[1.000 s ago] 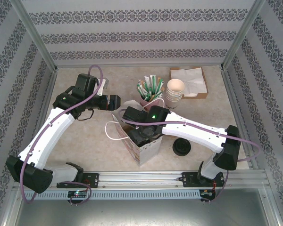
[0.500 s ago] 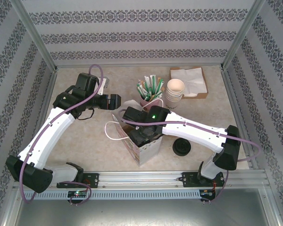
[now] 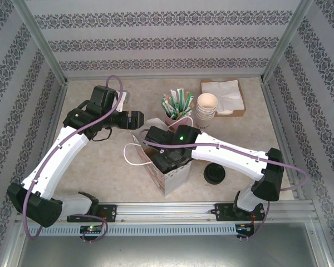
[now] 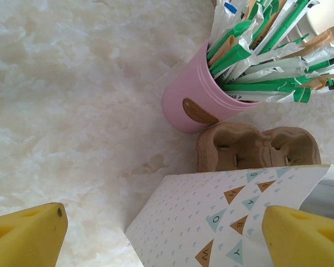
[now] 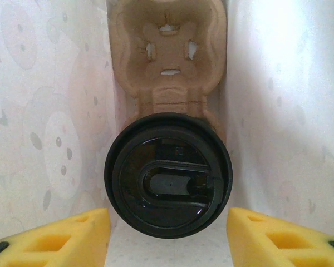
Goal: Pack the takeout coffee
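The takeout coffee's round black lid [image 5: 168,175] faces up at me inside the white patterned paper bag [image 3: 175,179]. The cup sits in the near pocket of a brown cardboard carrier [image 5: 168,50], and its cream body is hidden under the lid. My right gripper [image 5: 168,225] reaches down into the bag and is open, its yellow fingers [image 5: 61,236] either side of the lid, apart from it. My left gripper [image 3: 134,119] hovers at the bag's far-left corner, open, with nothing between its fingertips.
A pink cup of stir sticks and packets [image 3: 172,114] stands just behind the bag, with a stack of lidless cream cups [image 3: 206,108] and a napkin tray [image 3: 225,95] to its right. A loose black lid lies right of the bag. The bag's white handle [image 3: 134,156] loops out to the left.
The left arm has edged slightly toward the far side. The right arm and bag have not moved.
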Available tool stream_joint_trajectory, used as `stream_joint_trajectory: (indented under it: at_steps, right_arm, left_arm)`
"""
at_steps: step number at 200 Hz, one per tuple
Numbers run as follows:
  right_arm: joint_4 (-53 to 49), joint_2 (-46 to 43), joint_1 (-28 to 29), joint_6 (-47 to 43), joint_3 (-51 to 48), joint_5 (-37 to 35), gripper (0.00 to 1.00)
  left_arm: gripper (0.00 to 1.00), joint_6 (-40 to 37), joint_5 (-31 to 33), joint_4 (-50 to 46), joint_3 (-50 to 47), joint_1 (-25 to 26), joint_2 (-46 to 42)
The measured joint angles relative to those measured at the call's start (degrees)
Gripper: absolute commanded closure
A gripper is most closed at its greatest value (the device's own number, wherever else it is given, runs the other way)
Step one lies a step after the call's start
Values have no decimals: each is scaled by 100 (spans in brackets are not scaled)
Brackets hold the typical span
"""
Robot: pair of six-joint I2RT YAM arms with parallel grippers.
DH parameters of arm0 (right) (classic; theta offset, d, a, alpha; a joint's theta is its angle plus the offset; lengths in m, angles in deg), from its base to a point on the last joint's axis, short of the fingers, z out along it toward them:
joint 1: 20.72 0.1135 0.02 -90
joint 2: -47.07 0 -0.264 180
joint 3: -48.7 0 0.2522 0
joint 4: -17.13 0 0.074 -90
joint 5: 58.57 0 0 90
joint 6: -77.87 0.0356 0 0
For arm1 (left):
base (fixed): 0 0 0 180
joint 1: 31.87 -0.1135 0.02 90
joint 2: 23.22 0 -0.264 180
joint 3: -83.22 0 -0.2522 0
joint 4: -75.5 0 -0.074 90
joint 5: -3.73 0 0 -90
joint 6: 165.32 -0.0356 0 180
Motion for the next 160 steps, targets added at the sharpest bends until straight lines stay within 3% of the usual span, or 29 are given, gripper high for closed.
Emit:
stream_joint_trajectory:
  at_steps: [160]
  right_arm:
    - [-42, -964, 4, 0, 551, 85, 40]
  left_arm:
    - [8, 17, 42, 2, 105, 39, 68]
